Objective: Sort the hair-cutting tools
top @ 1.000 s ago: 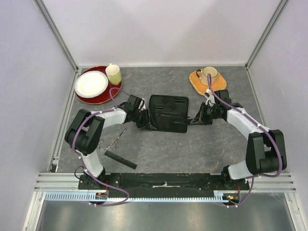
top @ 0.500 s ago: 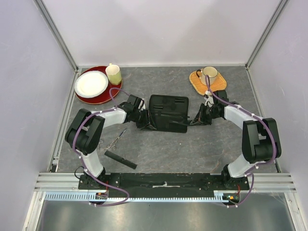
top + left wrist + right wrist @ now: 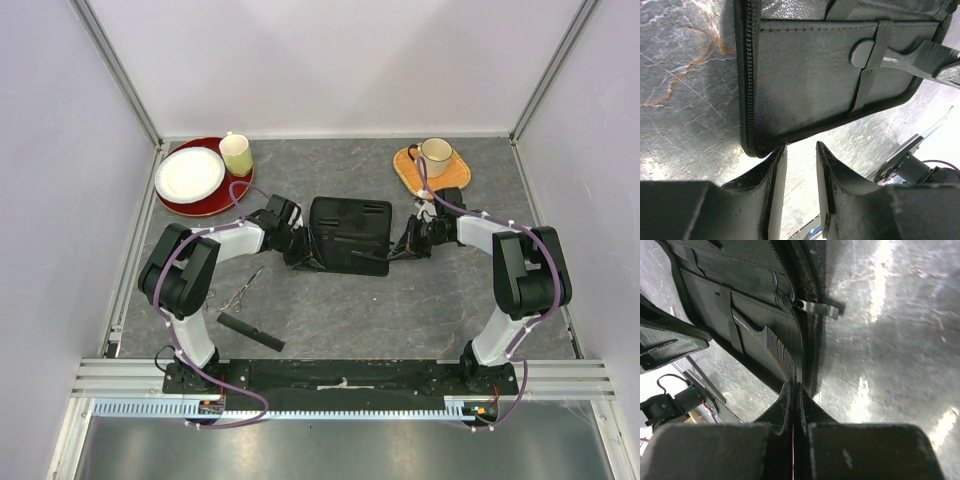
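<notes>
The black zip case [image 3: 350, 232] lies open mid-table. My left gripper [image 3: 303, 255] is at its left edge, open and empty; in the left wrist view [image 3: 800, 147] the case corner [image 3: 755, 145] touches one fingertip. The grey handle of the comb in my right gripper sits under a strap inside the case. My right gripper [image 3: 398, 250] is at the case's right edge. In the right wrist view [image 3: 795, 386] it is shut on the end of a black comb [image 3: 780, 354] that lies on the case's inner pocket. Silver scissors [image 3: 243, 288] and another black comb [image 3: 250, 331] lie on the table near the left arm.
A red tray with a white plate [image 3: 190, 175] and a green cup [image 3: 237, 155] stand at the back left. An orange mat with a mug [image 3: 432, 160] is at the back right. The case's zip pull [image 3: 817, 307] sticks out beside my right gripper.
The right arm's elbow has swung inward and its gripper has moved slightly left toward the case. The left arm has barely moved.
</notes>
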`<action>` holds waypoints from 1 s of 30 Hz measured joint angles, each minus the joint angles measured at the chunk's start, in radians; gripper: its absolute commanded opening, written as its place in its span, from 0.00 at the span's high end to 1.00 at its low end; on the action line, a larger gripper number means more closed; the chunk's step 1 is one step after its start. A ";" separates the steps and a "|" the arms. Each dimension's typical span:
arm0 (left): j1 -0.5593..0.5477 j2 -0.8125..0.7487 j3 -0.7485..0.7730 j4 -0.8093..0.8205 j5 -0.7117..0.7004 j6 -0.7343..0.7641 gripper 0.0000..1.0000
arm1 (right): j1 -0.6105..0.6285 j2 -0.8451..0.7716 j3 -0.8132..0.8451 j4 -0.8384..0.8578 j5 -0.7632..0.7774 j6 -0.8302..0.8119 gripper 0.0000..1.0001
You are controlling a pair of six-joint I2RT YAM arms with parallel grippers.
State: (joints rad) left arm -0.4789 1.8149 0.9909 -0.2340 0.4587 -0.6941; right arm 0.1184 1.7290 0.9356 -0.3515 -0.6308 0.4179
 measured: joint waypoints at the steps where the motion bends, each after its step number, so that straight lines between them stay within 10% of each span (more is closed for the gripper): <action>1: 0.000 0.001 0.001 -0.002 0.000 0.000 0.64 | 0.008 0.015 0.002 0.013 -0.004 0.001 1.00; 30: -0.003 0.024 0.041 -0.051 -0.008 0.013 0.67 | 0.156 0.218 0.178 0.124 -0.018 0.051 0.92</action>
State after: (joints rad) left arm -0.4824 1.8393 1.0317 -0.2855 0.4511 -0.6811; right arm 0.2741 1.9472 1.1137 -0.2279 -0.6487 0.4694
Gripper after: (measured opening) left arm 0.338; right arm 0.069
